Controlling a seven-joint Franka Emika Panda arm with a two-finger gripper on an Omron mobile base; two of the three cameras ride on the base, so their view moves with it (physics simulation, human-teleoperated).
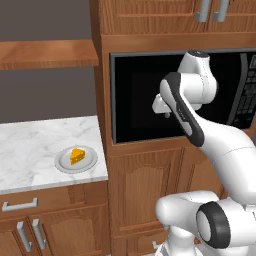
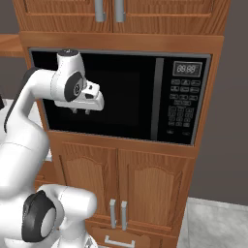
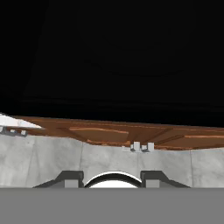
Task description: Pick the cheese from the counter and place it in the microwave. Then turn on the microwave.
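Left base view: the cheese [image 1: 76, 155] is seen on a plate [image 1: 64, 165] on the bench [image 1: 30, 145], while the tool [image 2: 81, 112], partly parted and empty, is held before the shut microwave [image 2: 145, 97].

the cheese [image 1: 76, 155] lies on a plate [image 1: 64, 164] near the counter's [image 1: 30, 150] right front corner. the microwave [image 2: 160, 72] sits right of the counter, cabinets [image 2: 126, 184] below it, gripper [image 2: 80, 111] before its door.

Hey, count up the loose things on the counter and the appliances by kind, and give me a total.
Cheese wedge: 1
Round grey plate, under the cheese: 1
Microwave, door shut: 1
Total: 3
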